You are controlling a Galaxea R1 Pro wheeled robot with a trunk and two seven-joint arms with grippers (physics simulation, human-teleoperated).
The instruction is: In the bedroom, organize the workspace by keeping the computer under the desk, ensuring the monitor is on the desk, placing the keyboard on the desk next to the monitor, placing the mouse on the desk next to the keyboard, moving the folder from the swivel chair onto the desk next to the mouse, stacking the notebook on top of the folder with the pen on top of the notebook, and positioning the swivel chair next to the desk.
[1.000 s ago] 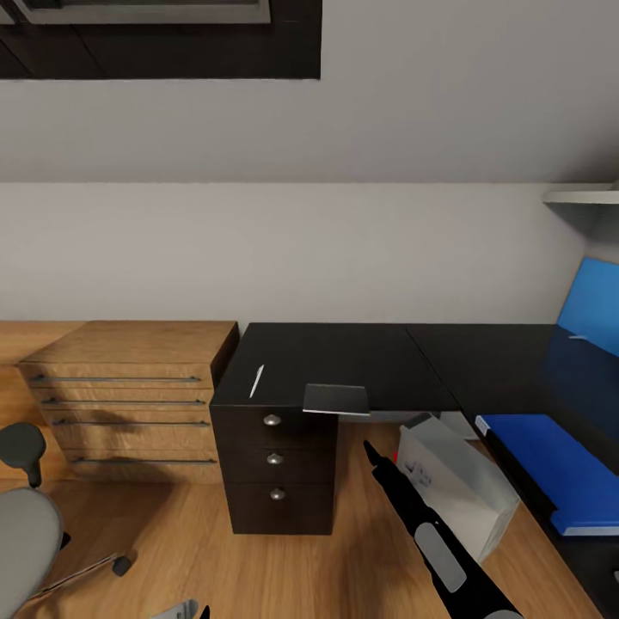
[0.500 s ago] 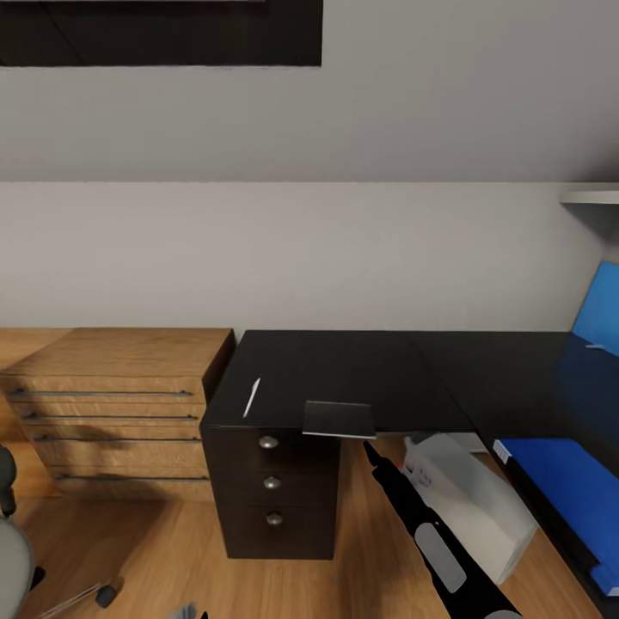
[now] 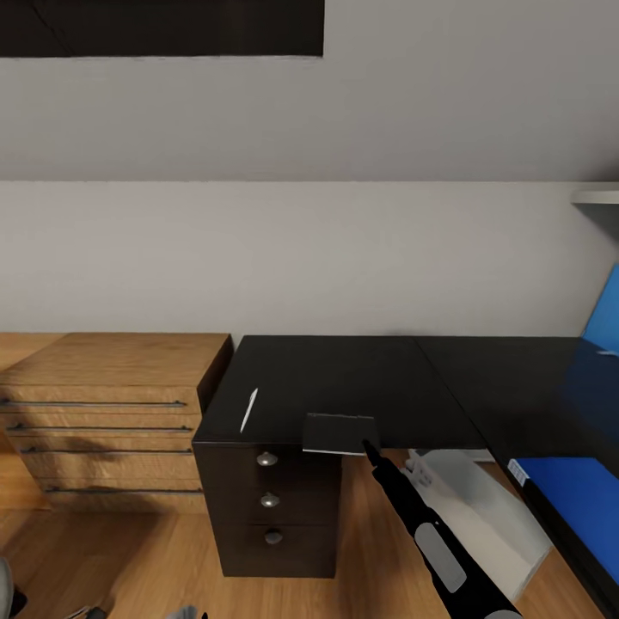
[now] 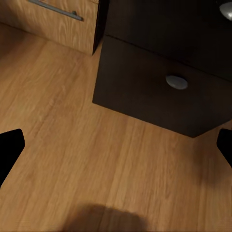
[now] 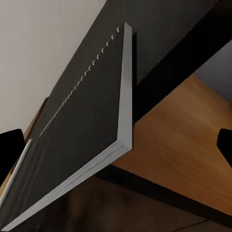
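The black desk (image 3: 344, 374) stands against the white wall. A thin white pen (image 3: 249, 410) lies near its left end. The black notebook (image 3: 338, 432) lies flat and overhangs the desk's front edge. My right gripper (image 3: 370, 449) reaches up to the notebook's front right corner. In the right wrist view the right gripper (image 5: 118, 145) is open, with the notebook (image 5: 92, 130) just ahead between the spread fingers. The blue folder (image 3: 572, 503) lies on the desk's right wing. Under the desk stands the grey computer (image 3: 481, 511). My left gripper (image 4: 117, 150) hangs open over the wood floor.
A wooden drawer chest (image 3: 103, 404) stands left of the desk. The desk's black drawers (image 3: 271, 503) have round silver knobs (image 4: 176, 81). A blue panel (image 3: 603, 322) shows at the right edge, a dark skylight (image 3: 163, 26) above. A sliver of the swivel chair (image 3: 4, 578) is at lower left.
The camera has moved closer to the desk, so the chair has slipped out at the left. My right gripper's tip now meets the notebook's front edge instead of sitting below it.
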